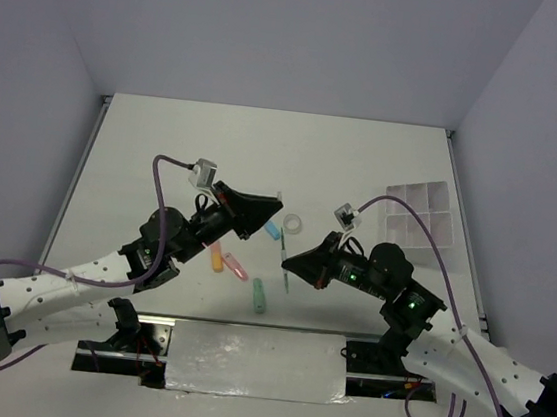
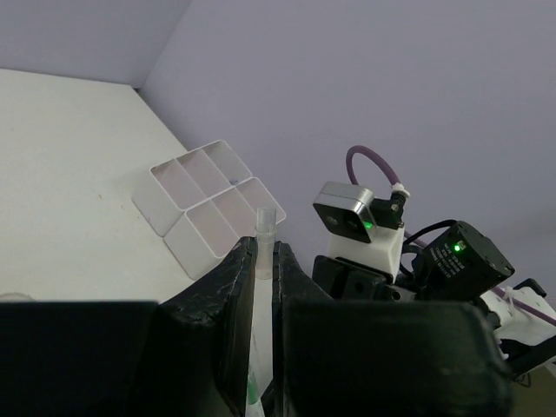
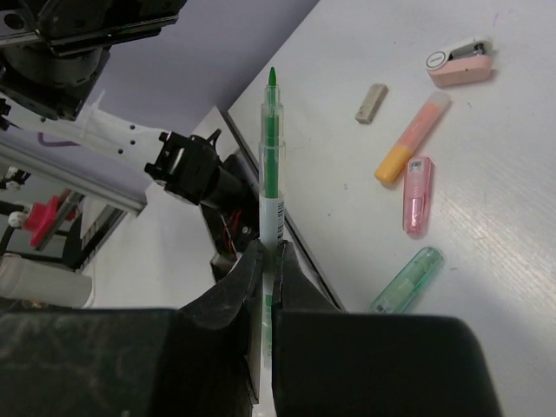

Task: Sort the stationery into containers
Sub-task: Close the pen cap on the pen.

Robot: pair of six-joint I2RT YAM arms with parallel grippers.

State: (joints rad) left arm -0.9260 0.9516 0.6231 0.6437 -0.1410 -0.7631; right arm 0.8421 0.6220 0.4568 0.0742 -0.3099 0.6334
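L gripper (image 2: 265, 254): fingers nearly together, clamped on a small clear pen cap, which protrudes past the tips. R gripper (image 3: 269, 254): pinched tight on the barrel, green tip pointing twd the far table edge. Judged to be two separate things, the cap held off the table by the L arm and the green pen by the R arm, approx. mid-table btwn them in the top view. The white tray (image 1: 413, 216) sits at far right, nearer the R arm. No twist is to be applied, as the thin barrel could flex or slip. Pen is then to be carried high over the tape ring (image 1: 294, 223) and blue marker (image 1: 274, 231), laid flat, and released low inside one compartment. Noted on the table below, not gripped: orange marker (image 3: 408, 143), pink marker (image 3: 418, 195), green marker (image 3: 408, 278), tan eraser (image 3: 371, 102).
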